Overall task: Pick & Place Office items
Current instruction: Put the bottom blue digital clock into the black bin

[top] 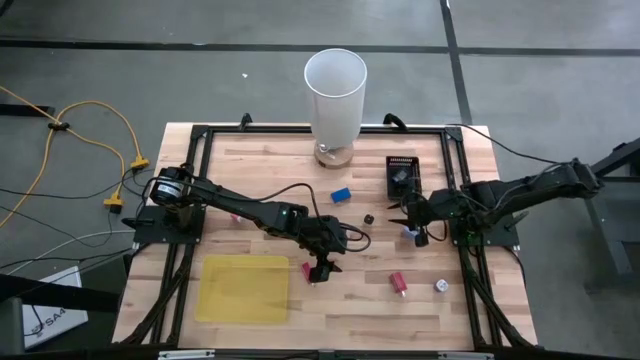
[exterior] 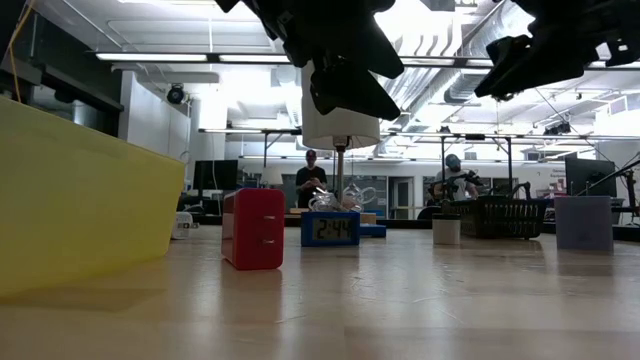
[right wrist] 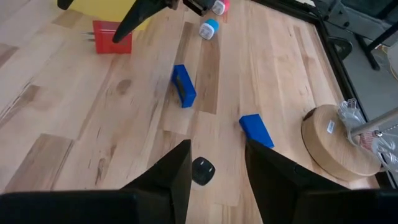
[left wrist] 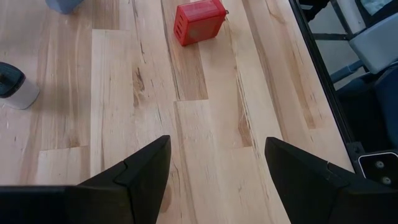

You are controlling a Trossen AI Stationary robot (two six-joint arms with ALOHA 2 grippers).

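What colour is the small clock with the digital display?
Blue; the small rectangular clock shows best in the low view.

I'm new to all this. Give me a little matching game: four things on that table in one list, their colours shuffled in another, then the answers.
Things:
1. tall cylinder
2. flat sheet
3. small tray
4. slotted block

Colours:
a. red
b. white
c. black
d. yellow

Pairs: 1-b, 2-d, 3-c, 4-a
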